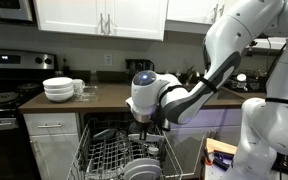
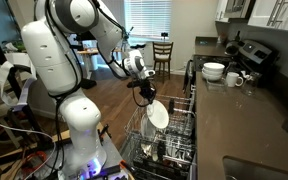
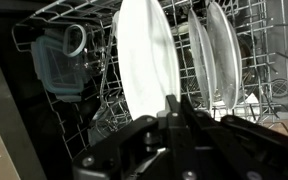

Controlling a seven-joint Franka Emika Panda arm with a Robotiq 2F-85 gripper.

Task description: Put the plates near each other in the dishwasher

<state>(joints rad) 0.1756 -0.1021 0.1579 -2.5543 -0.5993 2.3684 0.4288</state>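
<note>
Left, on the tabletop [image 1: 109, 97]: a stack of white bowls [image 1: 59, 88]. They are outside the task and I leave them.

Centre: the dishwasher [image 1: 109, 152], door down, with its lower rack drawn out beneath my arm.

Wrist view, left to right:
- Bluish plastic container [image 3: 56, 72], lodged among the tines. Not mine to move.
- Held plate [image 3: 144, 55]: white, on edge, above the tines. My fingers [image 3: 172, 108] are clamped shut on its near rim. Its far edge is not yet seated in a slot.
- Second plate [image 3: 197, 55]: upright in the rack, just beside the held one.
- Third plate [image 3: 224, 60]: upright, next along to the right, close to the second.

Status, as I judge it: two plates stand racked side by side, and the one in my grip is nearly alongside them, so the task looks well advanced. What is left is to settle this plate between tines next to the second, release it, and lift clear without knocking its neighbours. I see no other loose plates, though parts of the rack are hidden.
</note>
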